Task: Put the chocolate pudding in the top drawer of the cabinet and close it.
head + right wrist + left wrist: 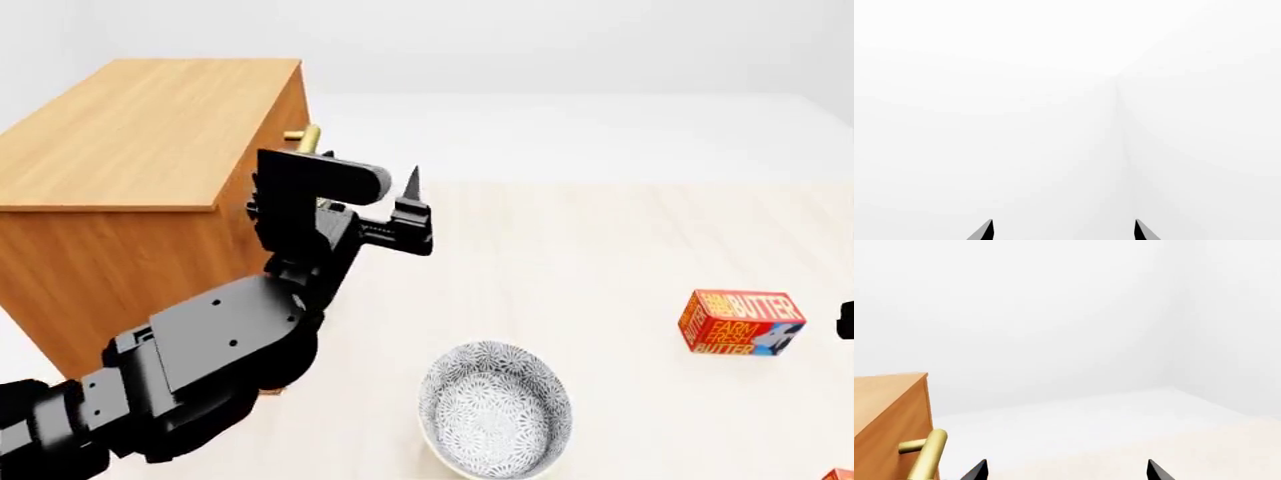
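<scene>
Left tool [407,215] spread, holding nothing, beside brass handle [926,454] of cabinet [134,190]. Right tool [1063,231] spread, facing wall. Pudding not visible; drawer state unclear. Butter box [741,322] at 3 o'clock.

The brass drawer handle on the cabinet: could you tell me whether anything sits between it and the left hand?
Nothing visible does. In the left wrist view, the brass handle on the cabinet lies just beside the open left hand, with only bare table between. The bowl and butter box lie well clear.
</scene>
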Controlling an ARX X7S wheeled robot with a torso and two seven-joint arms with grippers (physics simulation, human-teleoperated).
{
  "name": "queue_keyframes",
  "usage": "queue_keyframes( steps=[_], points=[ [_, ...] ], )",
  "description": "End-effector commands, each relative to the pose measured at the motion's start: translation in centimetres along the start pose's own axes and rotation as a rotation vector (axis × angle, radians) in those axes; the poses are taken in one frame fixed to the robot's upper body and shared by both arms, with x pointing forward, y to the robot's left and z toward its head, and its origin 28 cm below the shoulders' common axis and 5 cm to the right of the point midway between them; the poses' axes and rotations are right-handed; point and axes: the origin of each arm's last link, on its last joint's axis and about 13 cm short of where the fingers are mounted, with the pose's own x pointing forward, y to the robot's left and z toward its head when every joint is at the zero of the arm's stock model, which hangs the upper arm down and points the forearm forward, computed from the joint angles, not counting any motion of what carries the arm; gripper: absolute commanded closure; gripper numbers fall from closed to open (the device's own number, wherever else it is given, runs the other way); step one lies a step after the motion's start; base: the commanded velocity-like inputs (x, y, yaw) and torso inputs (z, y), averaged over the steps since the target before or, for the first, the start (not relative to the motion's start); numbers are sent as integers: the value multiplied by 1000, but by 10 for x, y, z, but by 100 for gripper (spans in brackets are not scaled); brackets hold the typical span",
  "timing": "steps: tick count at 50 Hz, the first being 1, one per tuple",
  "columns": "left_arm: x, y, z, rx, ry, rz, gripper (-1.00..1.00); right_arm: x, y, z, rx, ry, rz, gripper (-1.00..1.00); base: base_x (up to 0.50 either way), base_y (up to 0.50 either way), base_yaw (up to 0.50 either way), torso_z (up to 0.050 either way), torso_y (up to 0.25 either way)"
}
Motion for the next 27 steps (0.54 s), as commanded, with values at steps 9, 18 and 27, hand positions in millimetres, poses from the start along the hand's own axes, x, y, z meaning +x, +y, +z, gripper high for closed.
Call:
queue_keyframes(
  steps=[9, 18, 27],
  points=[
    [-48, -3, 35, -150, -192, -186, -100, 0, 1, 0, 0, -1, 7, -100, 0, 0, 0, 0, 0],
    [-80, 5, 44, -99, -348, -139, -100, 0, 5, 1, 3, -6, 25, -100, 0, 0, 0, 0, 0],
    [-119, 14, 47, -45, -457, -116, -100, -1, 11, 4, 7, -11, 60, -100, 0, 0, 0, 0, 0]
  ],
)
